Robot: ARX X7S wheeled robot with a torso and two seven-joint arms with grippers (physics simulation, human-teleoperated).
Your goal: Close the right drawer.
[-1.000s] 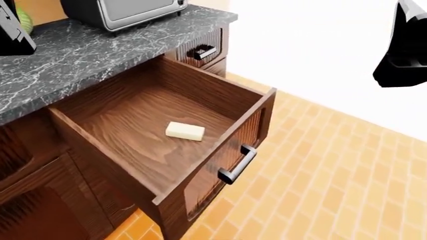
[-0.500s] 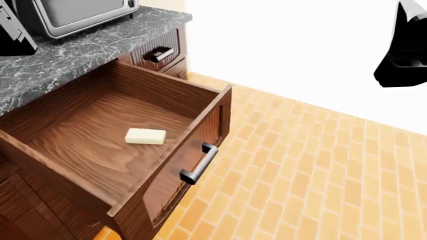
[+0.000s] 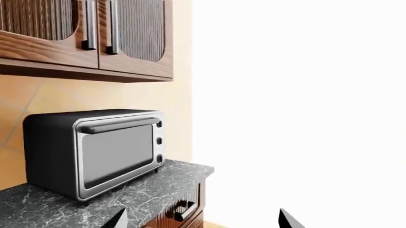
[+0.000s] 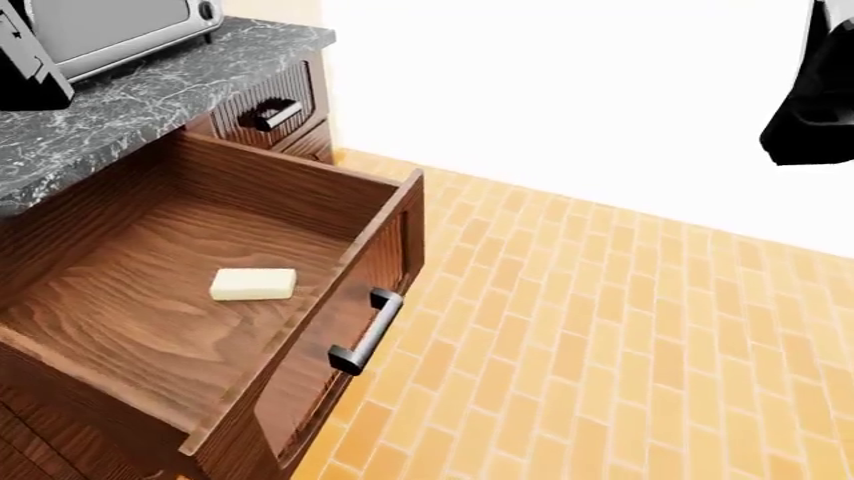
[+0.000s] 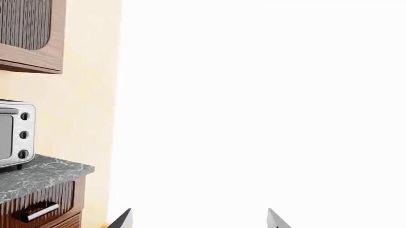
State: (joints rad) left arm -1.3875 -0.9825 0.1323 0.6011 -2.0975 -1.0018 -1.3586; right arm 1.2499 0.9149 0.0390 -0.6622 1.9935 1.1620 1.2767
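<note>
- Wooden and wide, the right drawer (image 4: 187, 300) stands pulled far out from under the grey marbled countertop (image 4: 120, 105), a small pale block (image 4: 254, 284) on its floor.
- Its plank box looks rigid and probably heavy on its runners; pushing on the ribbed front beside the metal bar handle (image 4: 366, 330) should work.
- Left gripper (image 3: 199, 219) and right gripper (image 5: 198, 218) both show spread, empty fingertips.

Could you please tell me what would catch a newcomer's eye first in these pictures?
First, the wide dark-brown wooden drawer, pulled far out under the grey marbled countertop, with a small pale rectangular block lying on its floor and a metal bar handle on its front. Then the silver and black toaster oven standing on the countertop below the ribbed wooden wall cabinets.
</note>
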